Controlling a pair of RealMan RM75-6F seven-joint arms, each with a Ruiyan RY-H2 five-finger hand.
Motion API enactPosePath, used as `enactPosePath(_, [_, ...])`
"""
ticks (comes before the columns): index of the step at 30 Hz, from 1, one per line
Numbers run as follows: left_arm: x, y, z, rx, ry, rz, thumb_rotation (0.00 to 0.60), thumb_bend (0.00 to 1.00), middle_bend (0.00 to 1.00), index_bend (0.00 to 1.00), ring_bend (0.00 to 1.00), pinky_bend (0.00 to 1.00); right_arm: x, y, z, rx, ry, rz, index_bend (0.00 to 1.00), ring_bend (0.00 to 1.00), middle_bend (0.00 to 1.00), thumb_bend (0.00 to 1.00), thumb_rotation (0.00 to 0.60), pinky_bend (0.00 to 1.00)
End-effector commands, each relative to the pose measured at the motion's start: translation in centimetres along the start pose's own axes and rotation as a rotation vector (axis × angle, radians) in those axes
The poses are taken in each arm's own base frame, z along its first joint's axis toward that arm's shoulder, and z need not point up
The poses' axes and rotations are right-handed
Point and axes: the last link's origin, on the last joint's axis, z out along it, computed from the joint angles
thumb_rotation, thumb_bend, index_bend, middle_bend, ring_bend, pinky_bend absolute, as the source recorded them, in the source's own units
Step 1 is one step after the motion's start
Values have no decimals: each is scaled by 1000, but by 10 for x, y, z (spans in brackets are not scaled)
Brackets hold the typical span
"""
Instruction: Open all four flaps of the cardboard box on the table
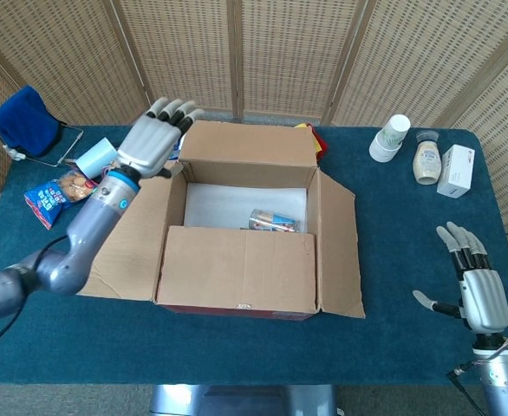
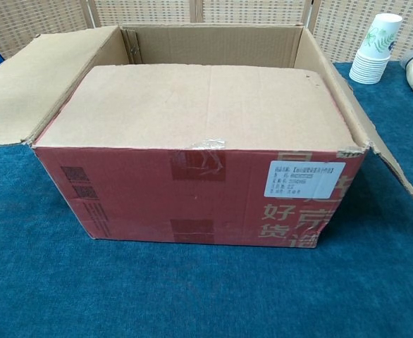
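While the cardboard box (image 1: 245,234) sits in the middle of the blue tabletop (image 1: 401,260), its near flap (image 1: 237,264) lies folded inward over the opening; the far flap (image 1: 250,139), the left flap (image 1: 137,234) and the right flap (image 1: 341,243) are folded outward. Through the gap behind the near flap, a white liner and a small packaged item (image 1: 274,221) show inside. The left hand (image 1: 150,143) hangs above the box's far left corner, fingers extended and slightly apart, holding nothing. The right hand (image 1: 478,286) is raised at the near right edge of the tabletop, well apart from the box, fingers spread and thumb out, also empty. Neither hand appears in the chest view, which shows the box's red front wall (image 2: 199,197) with a white label (image 2: 304,179) and torn tape. A stack of paper cups (image 1: 391,137), a bottle (image 1: 426,158) and a white carton (image 1: 456,171) stand at the far right; a snack bag (image 1: 56,195), a light blue cup (image 1: 96,158) and a blue cloth (image 1: 24,121) lie at the far left.
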Motion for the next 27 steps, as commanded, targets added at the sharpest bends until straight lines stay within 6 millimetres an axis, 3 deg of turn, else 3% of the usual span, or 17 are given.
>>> enactPosePath(1, [-4, -4, -25, -5, -129, -26, 600, 4, 16, 52, 15, 153, 2, 2, 1, -12, 29, -53, 0, 0, 0, 0, 600, 0])
enactPosePath(4, [-4, 0, -35, -20, -183, -46, 600, 5, 4, 55, 22, 140, 3, 2, 1, -23, 49, -69, 0, 0, 0, 0, 600, 0])
enactPosePath(8, [-10, 6, -43, -38, -261, -85, 600, 5, 0, 56, 17, 201, 6, 5, 1, -44, 62, -86, 0, 0, 0, 0, 600, 0])
enactPosePath(12, [-19, 16, -46, -59, -330, -152, 600, 5, 0, 55, 2, 181, 11, 10, 1, -80, 97, -128, 0, 0, 0, 0, 600, 0])
enactPosePath(21, [-33, 36, -36, -113, -379, -232, 600, 4, 0, 48, 0, 156, 16, 16, -1, -161, 134, -177, 0, 0, 0, 0, 600, 0])
enactPosePath(27, [-37, 63, -24, -155, -425, -362, 600, 4, 0, 44, 0, 161, 15, 12, -3, -151, 107, -147, 0, 0, 0, 0, 600, 0])
